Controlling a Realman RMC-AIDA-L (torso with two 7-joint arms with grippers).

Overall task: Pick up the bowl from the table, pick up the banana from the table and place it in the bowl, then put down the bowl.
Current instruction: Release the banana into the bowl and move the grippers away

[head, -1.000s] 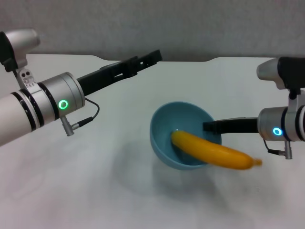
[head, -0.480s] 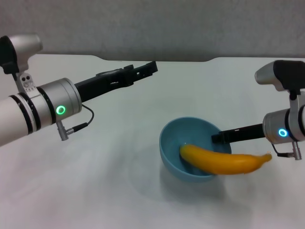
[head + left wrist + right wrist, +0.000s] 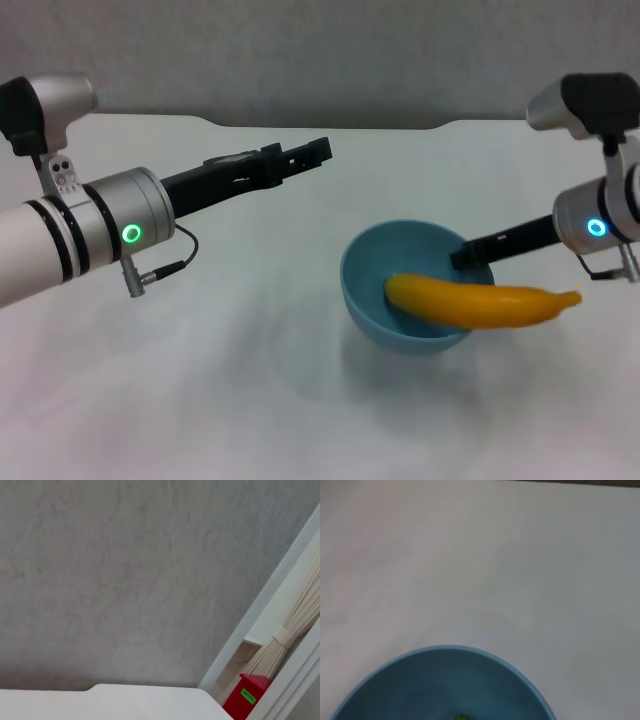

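Observation:
The light-blue bowl point(image 3: 410, 290) is at the right middle of the white table point(image 3: 250, 400). The yellow banana point(image 3: 480, 305) lies in it, one end inside and the other end with its tip sticking out past the bowl's right rim. My right gripper point(image 3: 468, 256) is shut on the bowl's right rim. The right wrist view shows the bowl's rim point(image 3: 445, 652) with bare table beyond it. My left gripper point(image 3: 312, 153) is held above the table, left of and behind the bowl, with nothing in it.
The table's far edge has a shallow notch point(image 3: 330, 127) in front of a grey wall. The left wrist view shows the wall, the table's far corner point(image 3: 150, 700), a red box point(image 3: 247, 697) and a curtain.
The bowl with the banana has moved right with my right gripper, and the banana has settled flatter. My left gripper has dropped slightly and drawn back.

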